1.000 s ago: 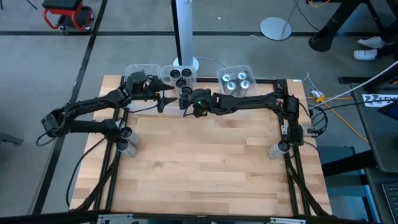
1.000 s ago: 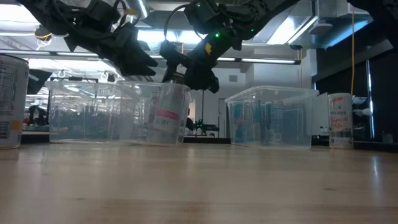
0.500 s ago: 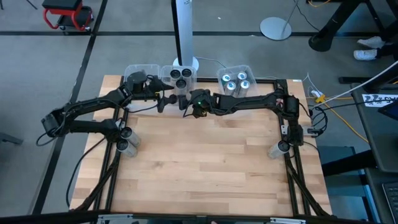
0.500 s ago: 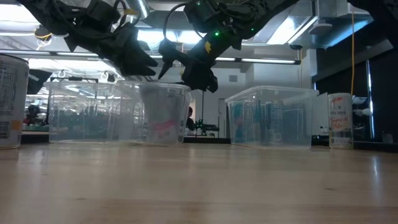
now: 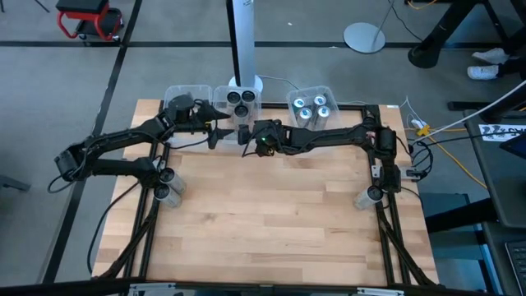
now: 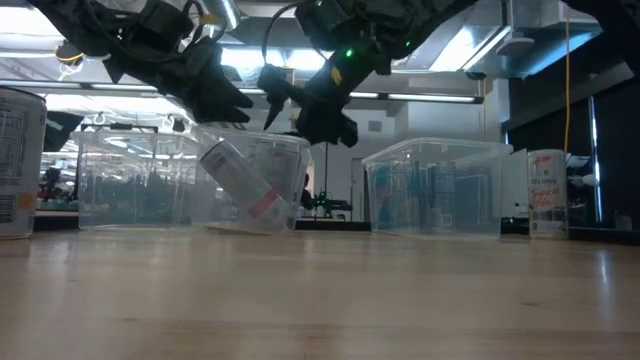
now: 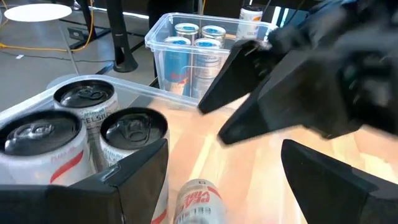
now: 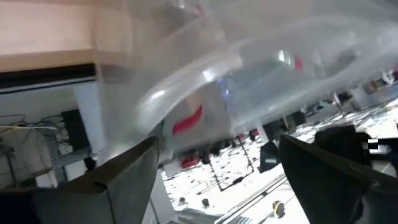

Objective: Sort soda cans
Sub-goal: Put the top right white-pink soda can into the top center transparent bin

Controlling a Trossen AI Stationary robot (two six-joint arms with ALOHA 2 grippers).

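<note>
Three dark-topped soda cans (image 5: 238, 100) stand in the middle clear bin (image 5: 223, 92). Several blue-topped cans (image 5: 311, 110) fill the right bin (image 5: 329, 92). One silver can with red print (image 6: 242, 186) sits tilted at the middle bin's near side, top toward the table's left. It also shows between my left fingers as a can (image 7: 196, 198). Whether it is inside the bin or against its wall, I cannot tell. My right gripper (image 6: 300, 105) hangs open just above it. My left gripper (image 5: 220, 130) is open beside it, on the left.
An empty-looking clear bin (image 5: 185, 97) stands left of the middle one. Loose cans stand at the table's left edge (image 5: 168, 187) and right edge (image 5: 370, 197). A white post base (image 5: 245, 82) is behind the bins. Bare wood (image 5: 271, 214) lies toward the near edge.
A second ago the red-printed can stood upright right under my right gripper. It has since tipped over, its top swinging toward the table's left, and it now sits slanted. Both arms have stayed nearly where they were.
</note>
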